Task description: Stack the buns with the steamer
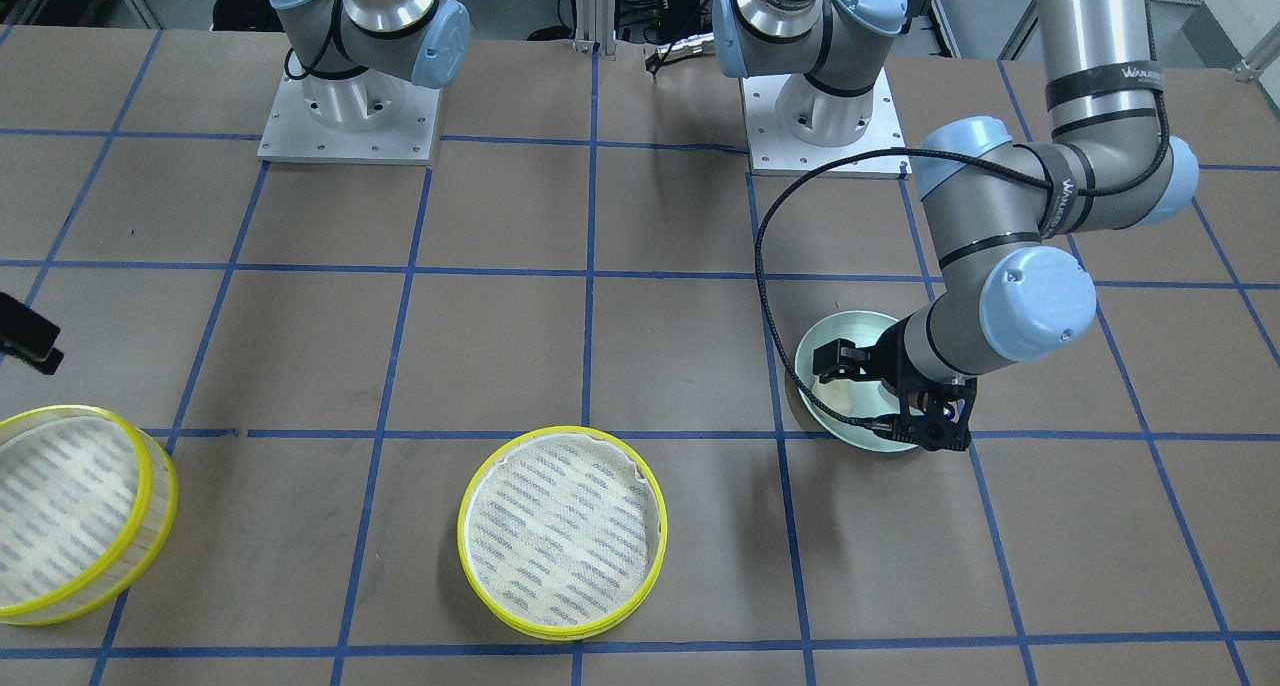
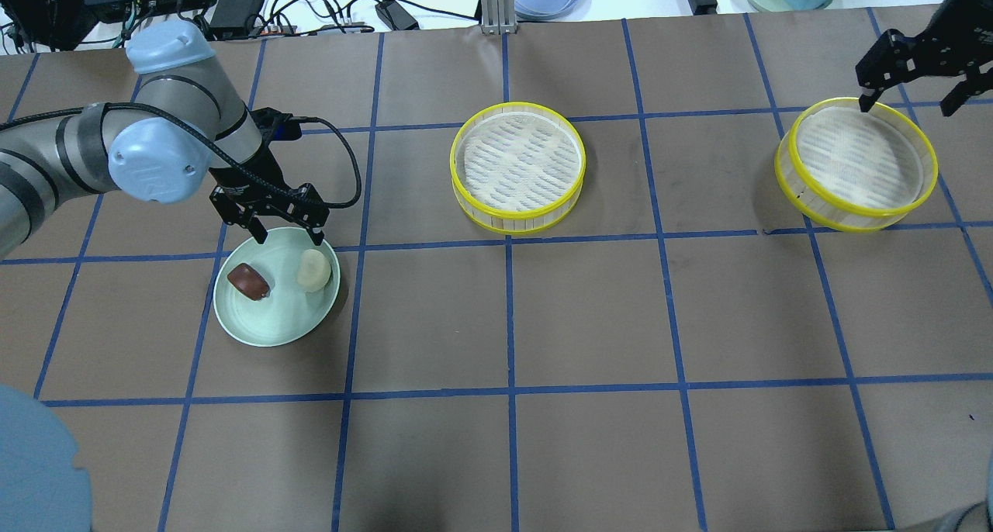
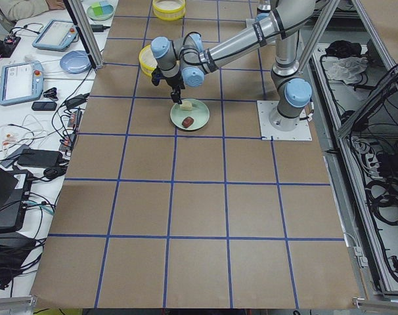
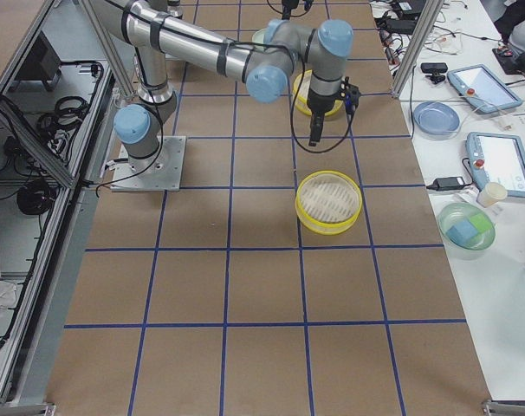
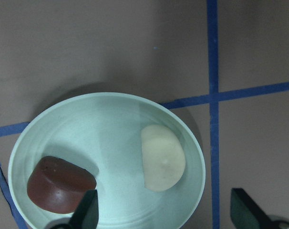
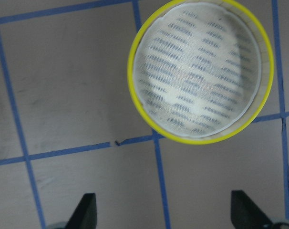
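We are looking at a robotics lab: two robot arms (image 1: 1000, 266) are standing on bolted base plates (image 1: 348, 144) on a tape-gridded table (image 2: 589, 323), with teach pendants (image 3: 18, 82), cables (image 3: 383, 193) and aluminium framing (image 2: 490, 5) lining its sides.

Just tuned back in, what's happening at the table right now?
The left gripper hovers open over the green plate, where the brown bun and the cream bun both lie untouched. The right gripper hangs open beside the right-hand steamer tray. That tray and the middle steamer tray are empty, standing apart.
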`<action>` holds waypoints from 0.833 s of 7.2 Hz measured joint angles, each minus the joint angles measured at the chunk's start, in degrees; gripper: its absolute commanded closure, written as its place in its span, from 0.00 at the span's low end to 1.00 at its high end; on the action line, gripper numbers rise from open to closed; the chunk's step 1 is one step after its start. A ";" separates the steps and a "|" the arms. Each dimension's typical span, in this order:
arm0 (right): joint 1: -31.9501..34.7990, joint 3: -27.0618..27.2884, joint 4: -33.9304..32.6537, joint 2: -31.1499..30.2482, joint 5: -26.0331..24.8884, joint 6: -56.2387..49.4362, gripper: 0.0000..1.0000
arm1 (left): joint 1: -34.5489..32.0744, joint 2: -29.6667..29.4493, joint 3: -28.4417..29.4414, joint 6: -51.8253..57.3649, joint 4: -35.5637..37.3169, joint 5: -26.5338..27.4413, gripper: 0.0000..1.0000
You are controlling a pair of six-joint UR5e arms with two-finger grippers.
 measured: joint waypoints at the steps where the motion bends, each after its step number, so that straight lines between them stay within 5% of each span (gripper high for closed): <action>1: -2.48 -0.14 -5.00 3.21 -0.14 -3.41 0.00 | 0.00 -1.68 -0.05 -0.03 0.27 0.02 0.22; 3: -5.12 -0.26 -11.83 7.94 -0.68 -8.46 0.00 | 0.00 -3.68 -0.55 0.12 0.20 0.33 0.47; 4: -6.00 -0.27 -14.71 10.09 -0.73 -11.79 0.00 | 0.00 -4.34 -0.98 0.14 0.05 0.43 0.99; 6: -7.26 -0.32 -18.46 13.67 -0.43 -15.87 0.01 | 0.02 -5.45 -0.78 -0.26 0.04 0.42 1.00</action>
